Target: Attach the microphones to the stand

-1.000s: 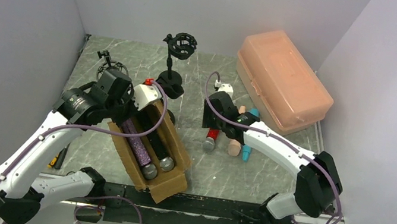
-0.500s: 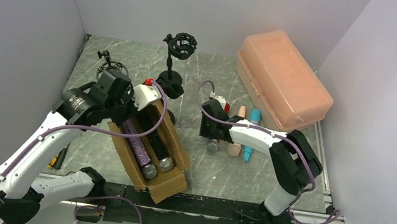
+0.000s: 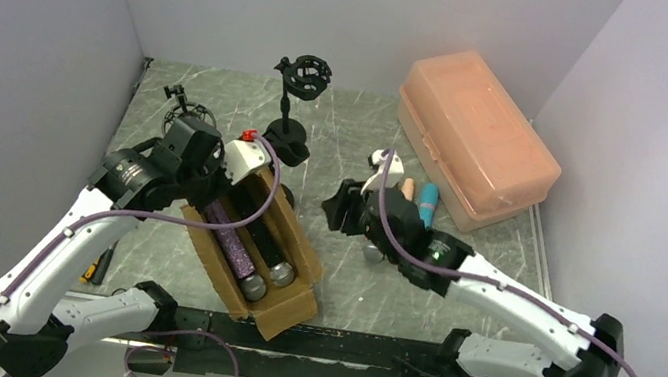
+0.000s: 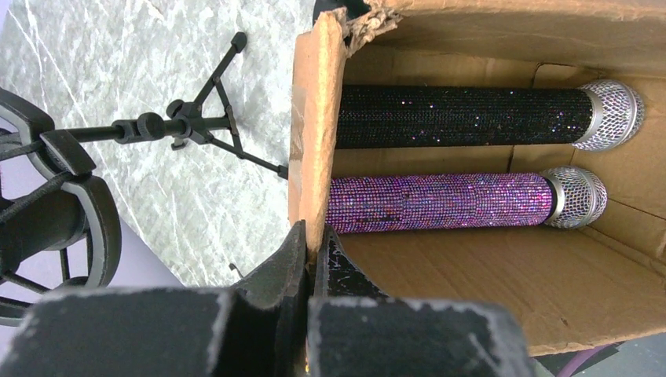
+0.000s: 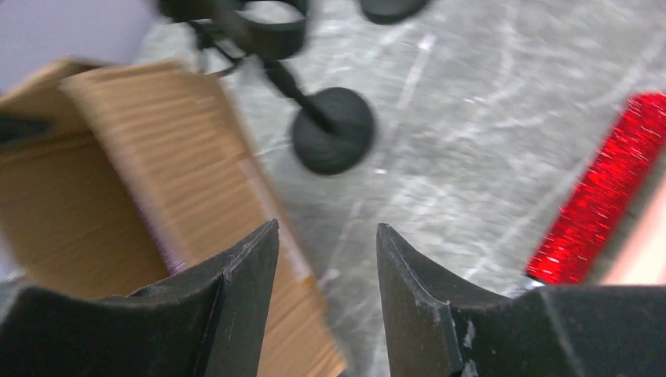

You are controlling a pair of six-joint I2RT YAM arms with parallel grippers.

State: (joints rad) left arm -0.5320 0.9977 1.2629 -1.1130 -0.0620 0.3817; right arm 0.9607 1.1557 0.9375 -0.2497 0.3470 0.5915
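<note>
Top external view: a grey marbled table (image 3: 350, 125) carried everything. At its far right sat a closed peach plastic storage case (image 3: 475, 135). Left of centre lay an open cardboard box (image 3: 296, 243), long axis running near to far. Its far wall was pinched between the pressed-together fingers of the left gripper (image 4: 312, 243), and the left wrist view showed the cardboard edge clamped there. Inside, side by side along the box's length, were a glittery black microphone (image 4: 459, 116) and a glittery purple microphone (image 4: 440, 203), silver mesh heads toward the near edge. A black stand (image 3: 290, 111) topped by a ring-shaped shock mount rose just beyond the box's far end. A second, tripod-legged stand (image 3: 183, 109) was beside the left arm. The right gripper (image 5: 326, 236) hung between the box and the loose microphones, jaws spread, nothing between them, pointing toward the stand's round base. The glittery red microphone (image 5: 601, 192) lay on the table to the right of those jaws and outside them, its axis slanting across the right wrist view. The peach-beige microphone (image 3: 407, 189) and light blue microphone (image 3: 428, 201) lay just beyond it, roughly parallel. Judgement: the right arm was nearer these three, and a grasp would need the jaws swung rightward and set crosswise to the red body.
</note>
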